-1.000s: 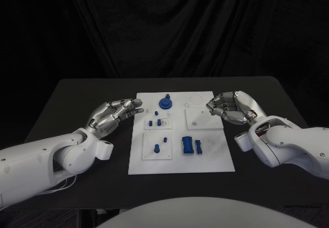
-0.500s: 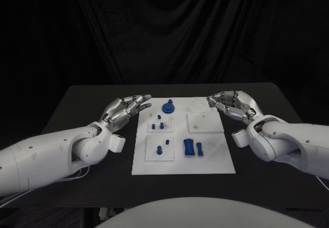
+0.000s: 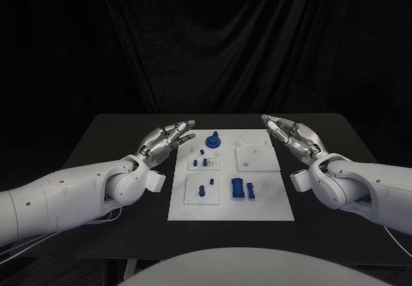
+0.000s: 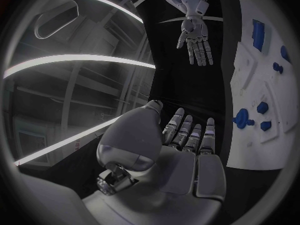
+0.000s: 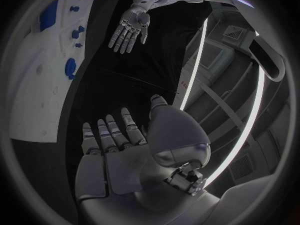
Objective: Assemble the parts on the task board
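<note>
Head view: we see task board [image 3: 262,205] lying mid-surface [image 3: 112,134], blue parts [image 3: 234,189] on it, round blue part [image 3: 213,141] near far edge. Left hand [image 3: 168,138] hovers beside board's far left corner, fingers spread, holding nothing. Right hand [image 3: 291,136] hovers beside far right corner, fingers spread, palm empty

Left wrist view: we see own hand [image 4: 187,150] flat, fingers apart, board [image 4: 250,150] beside it; right hand [image 4: 195,37] across, also splayed

Right wrist view: we see own hand [image 5: 115,150] splayed, empty; left hand [image 5: 130,27] opposite, board [image 5: 37,95] alongside
</note>
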